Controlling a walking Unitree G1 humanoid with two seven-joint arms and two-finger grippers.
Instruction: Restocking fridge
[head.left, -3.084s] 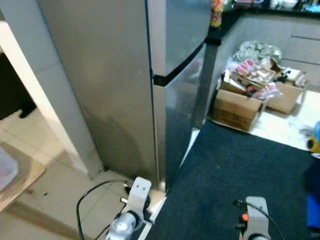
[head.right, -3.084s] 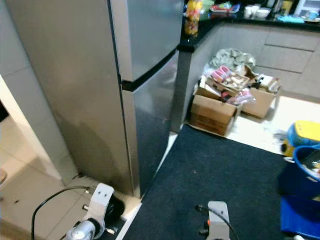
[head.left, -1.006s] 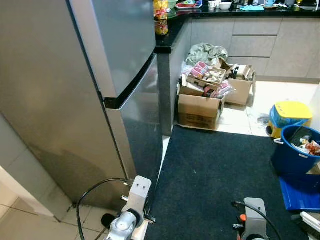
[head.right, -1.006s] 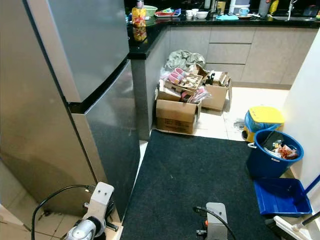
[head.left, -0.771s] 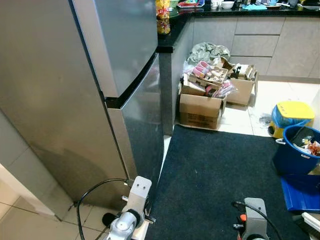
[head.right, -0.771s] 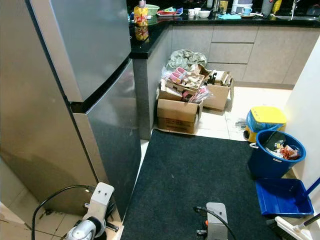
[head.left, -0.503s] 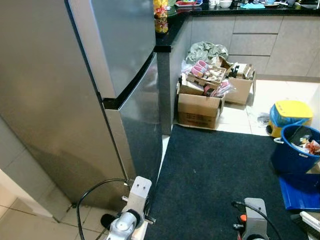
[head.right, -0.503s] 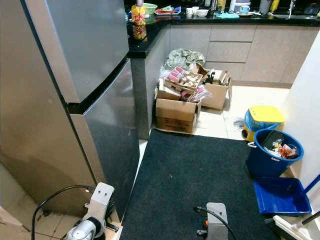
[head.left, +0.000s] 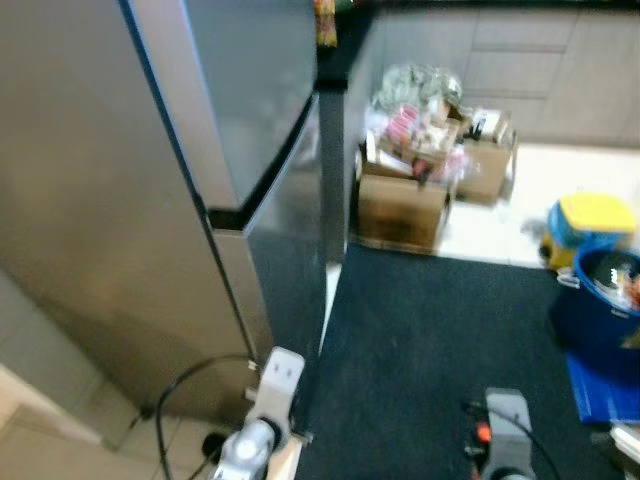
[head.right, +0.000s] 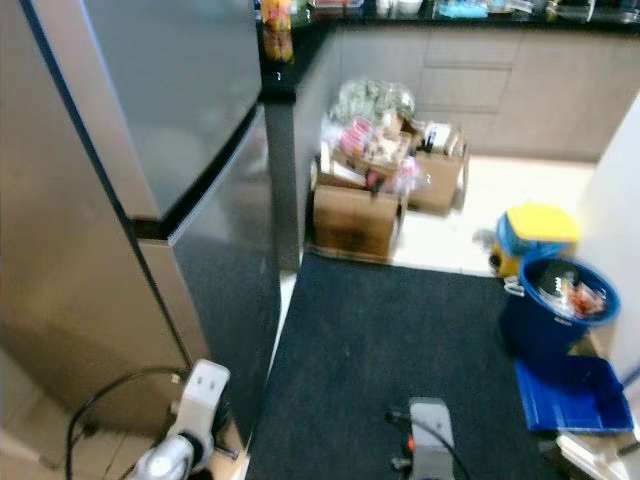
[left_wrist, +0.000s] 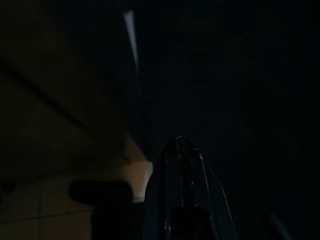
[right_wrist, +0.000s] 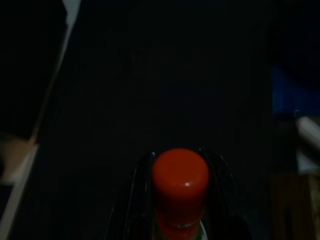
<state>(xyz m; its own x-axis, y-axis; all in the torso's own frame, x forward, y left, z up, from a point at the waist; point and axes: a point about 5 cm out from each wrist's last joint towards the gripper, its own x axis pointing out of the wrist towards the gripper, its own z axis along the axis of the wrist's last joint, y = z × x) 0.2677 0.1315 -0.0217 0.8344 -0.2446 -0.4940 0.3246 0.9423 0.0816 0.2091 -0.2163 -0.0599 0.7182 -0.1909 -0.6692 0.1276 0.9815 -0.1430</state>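
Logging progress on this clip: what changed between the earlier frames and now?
The camera and both claws moved: the view swung from the fridge's side toward the kitchen, then blurred. Fridge doors stay shut; cardboard boxes and blue bucket kept their places. Both arms still hang low; the right claw grips a red-capped bottle, the left claw looks shut on nothing.
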